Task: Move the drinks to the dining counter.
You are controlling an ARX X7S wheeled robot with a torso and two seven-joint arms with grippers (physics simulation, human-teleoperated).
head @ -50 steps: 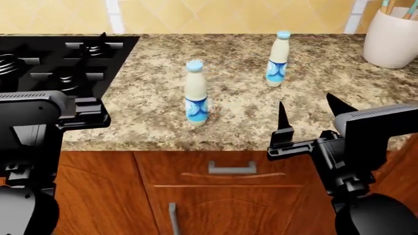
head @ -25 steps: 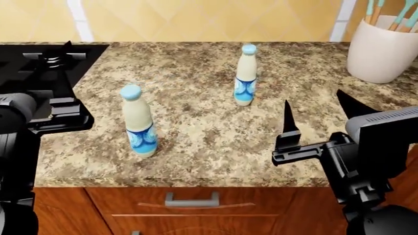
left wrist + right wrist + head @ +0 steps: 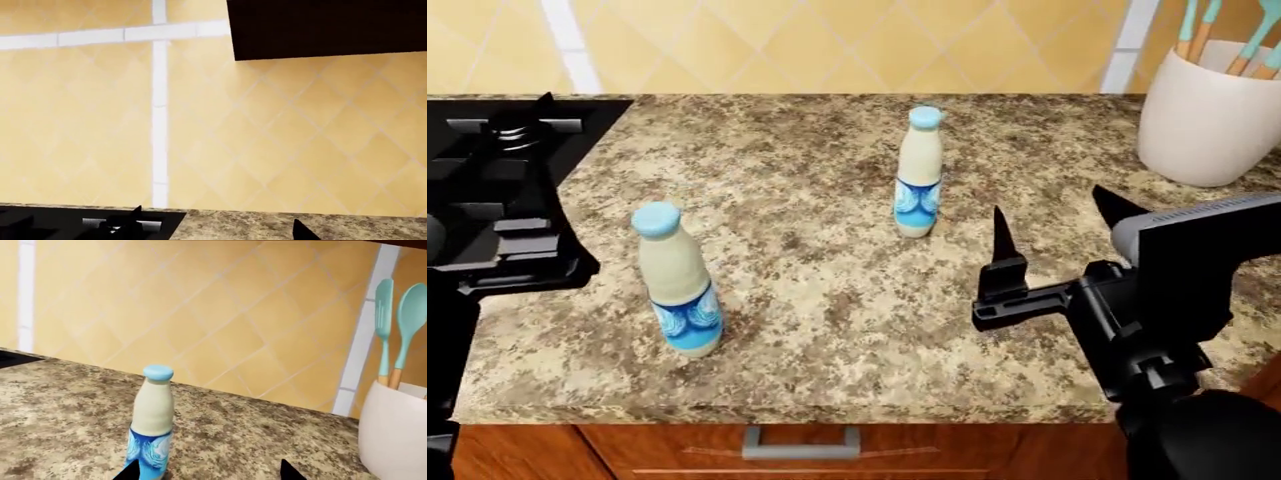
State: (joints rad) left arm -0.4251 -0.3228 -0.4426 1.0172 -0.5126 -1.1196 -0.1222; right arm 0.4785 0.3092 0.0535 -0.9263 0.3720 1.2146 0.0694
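Observation:
Two cream-white bottles with light blue caps stand upright on the brown granite counter [image 3: 827, 300]. The near bottle [image 3: 677, 290] is at the front left; the far bottle [image 3: 917, 175] is mid-counter. My right gripper [image 3: 1057, 222] is open and empty, to the right of the far bottle and short of it. In the right wrist view the far bottle [image 3: 153, 420] stands ahead of one finger, outside the open right gripper [image 3: 210, 471]. My left gripper [image 3: 494, 120] is open and empty over the stove; in its wrist view [image 3: 217, 225] no bottle shows. The dining counter is out of view.
A black stove [image 3: 494, 150] fills the counter's left end and shows in the left wrist view [image 3: 67, 225]. A white crock of utensils [image 3: 1208, 110] stands at the back right, also in the right wrist view [image 3: 393, 435]. A tiled wall backs the counter. A drawer handle [image 3: 801, 440] is below.
The view has shifted right and closer to the counter, so both bottles now sit further left and nearer. Both grippers stay open and empty.

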